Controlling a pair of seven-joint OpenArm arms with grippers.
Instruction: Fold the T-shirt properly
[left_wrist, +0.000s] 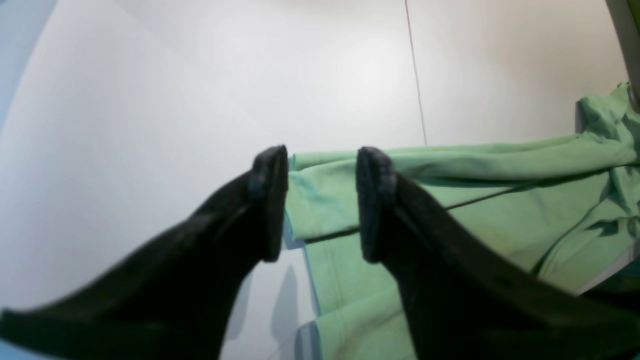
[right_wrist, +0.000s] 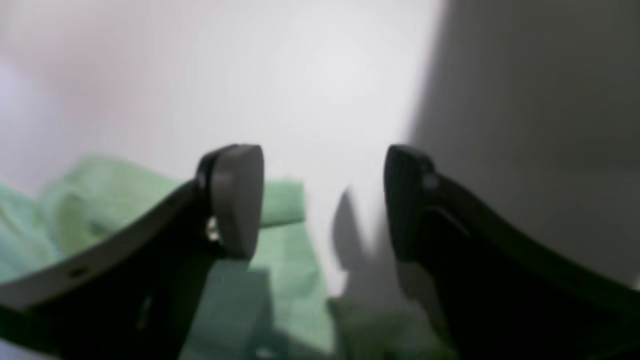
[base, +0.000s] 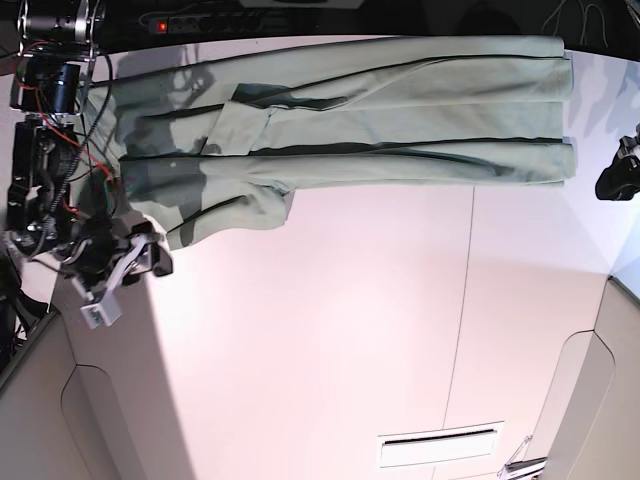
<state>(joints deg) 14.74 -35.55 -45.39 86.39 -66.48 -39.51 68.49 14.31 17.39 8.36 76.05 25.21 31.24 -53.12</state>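
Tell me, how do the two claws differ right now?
The left gripper hangs over a folded corner of the T-shirt, cloth showing between its jaws; the right gripper has mostly bare table between its jaws, cloth at one side. The right stands wider apart. Both are open, black, holding nothing.

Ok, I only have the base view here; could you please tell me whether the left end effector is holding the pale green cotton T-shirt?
Observer: No. The left wrist view shows the left end effector open, and the pale green cotton T-shirt lies on the table beyond its fingertips, unpinched.
Operator: Thanks, and the right one?
Observer: The right end effector is open too, with nothing between its fingers.
Operator: What lies beneath it?
Observer: Mostly bare white table; a shirt corner sits by one finger.
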